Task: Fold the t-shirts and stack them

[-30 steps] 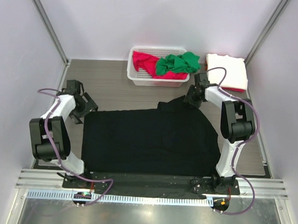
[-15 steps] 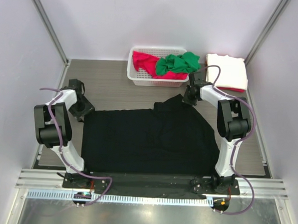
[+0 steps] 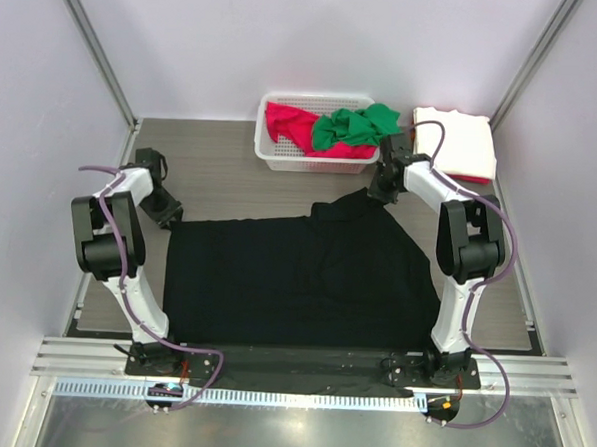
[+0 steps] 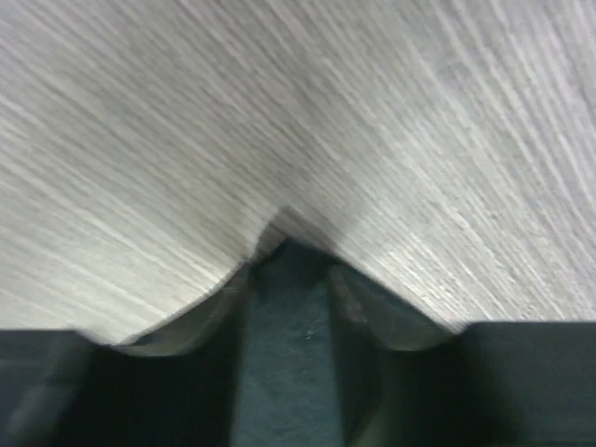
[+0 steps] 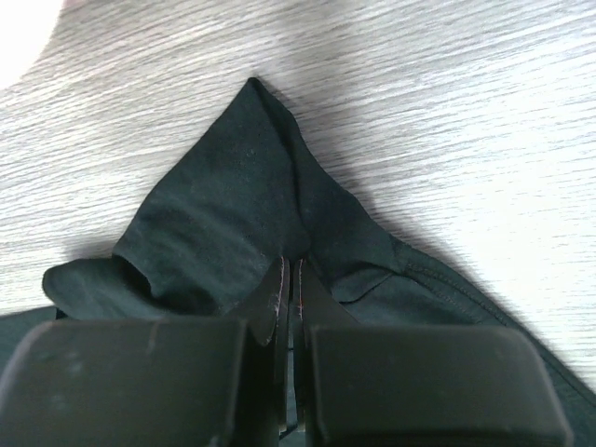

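A black t-shirt (image 3: 296, 278) lies spread across the middle of the table. My right gripper (image 3: 381, 184) is at its far right corner. In the right wrist view it (image 5: 290, 265) is shut on a pinched fold of the black cloth (image 5: 233, 205), which peaks up at the fingertips. My left gripper (image 3: 163, 208) is at the shirt's far left corner. In the left wrist view its fingers (image 4: 222, 312) stand a narrow way apart, low on the wood, with a strip of dark cloth (image 4: 284, 363) between them. Red (image 3: 287, 121) and green (image 3: 356, 124) t-shirts lie in the basket. A folded white t-shirt (image 3: 455, 140) lies at the back right.
The white lattice basket (image 3: 312, 162) stands at the back centre, just beyond the black shirt's far edge. The white shirt rests on something red (image 3: 471, 178). Bare wood (image 3: 211, 169) shows at the back left. Side walls close in on both sides.
The right gripper closed on the shirt's far right corner and drew it slightly toward the back. The left gripper's jaws narrowed as it came down onto the far left corner.
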`<control>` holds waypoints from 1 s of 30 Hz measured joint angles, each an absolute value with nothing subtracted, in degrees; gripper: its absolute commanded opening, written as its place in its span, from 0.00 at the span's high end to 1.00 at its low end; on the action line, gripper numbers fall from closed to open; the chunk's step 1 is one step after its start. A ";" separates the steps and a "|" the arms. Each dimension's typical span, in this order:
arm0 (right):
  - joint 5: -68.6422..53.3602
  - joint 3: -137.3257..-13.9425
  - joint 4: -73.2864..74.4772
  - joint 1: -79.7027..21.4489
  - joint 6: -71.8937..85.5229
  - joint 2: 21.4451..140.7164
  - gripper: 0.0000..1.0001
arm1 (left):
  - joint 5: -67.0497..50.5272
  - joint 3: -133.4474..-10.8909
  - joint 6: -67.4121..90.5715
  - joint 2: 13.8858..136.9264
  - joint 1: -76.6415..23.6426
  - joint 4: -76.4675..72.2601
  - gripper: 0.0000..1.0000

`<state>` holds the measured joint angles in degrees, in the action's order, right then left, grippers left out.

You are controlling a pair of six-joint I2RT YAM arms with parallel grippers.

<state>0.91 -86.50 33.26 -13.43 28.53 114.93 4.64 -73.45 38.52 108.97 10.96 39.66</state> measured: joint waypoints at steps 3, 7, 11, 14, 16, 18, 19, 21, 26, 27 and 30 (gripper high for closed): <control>0.89 -86.96 33.71 -13.43 28.49 114.83 0.99 | 3.64 -73.47 38.61 109.03 11.03 38.92 0.82; 0.75 -87.48 34.52 -13.41 28.32 114.78 0.99 | 2.13 -73.25 38.76 109.08 11.03 37.76 1.00; -0.49 -89.71 36.56 -13.30 28.25 114.78 0.99 | 0.82 -73.28 38.54 108.99 11.03 37.50 1.00; -1.26 -91.64 38.11 -13.28 28.08 113.56 0.99 | -0.08 -73.28 38.52 107.63 11.03 38.06 1.00; -1.50 -91.74 39.27 -13.28 27.83 110.89 0.99 | -0.25 -73.30 38.39 104.77 11.03 38.85 1.00; -1.63 -91.74 40.53 -13.21 27.57 107.55 0.99 | -0.32 -73.47 38.24 101.45 11.03 39.57 1.00; -1.63 -91.70 41.04 -13.10 27.46 105.45 0.99 | -0.49 -73.80 38.06 99.33 11.00 39.94 1.00; -1.58 -90.80 41.30 -12.97 27.24 100.20 0.99 | -0.69 -74.67 37.36 95.98 11.00 40.16 1.00; -1.45 -86.50 41.21 -12.23 26.85 91.05 0.99 | -1.48 -78.37 36.16 92.82 11.00 40.14 1.00; -1.45 -85.67 41.21 -12.16 26.83 90.50 0.99 | -1.80 -78.56 35.92 92.82 11.00 40.10 1.00; -1.50 -82.78 40.99 -12.03 26.81 90.37 0.99 | -2.90 -78.11 35.53 92.71 11.00 40.16 1.00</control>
<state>-1.50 -82.78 40.99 -12.03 26.81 90.37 -2.90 -78.11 35.53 92.71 11.00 40.16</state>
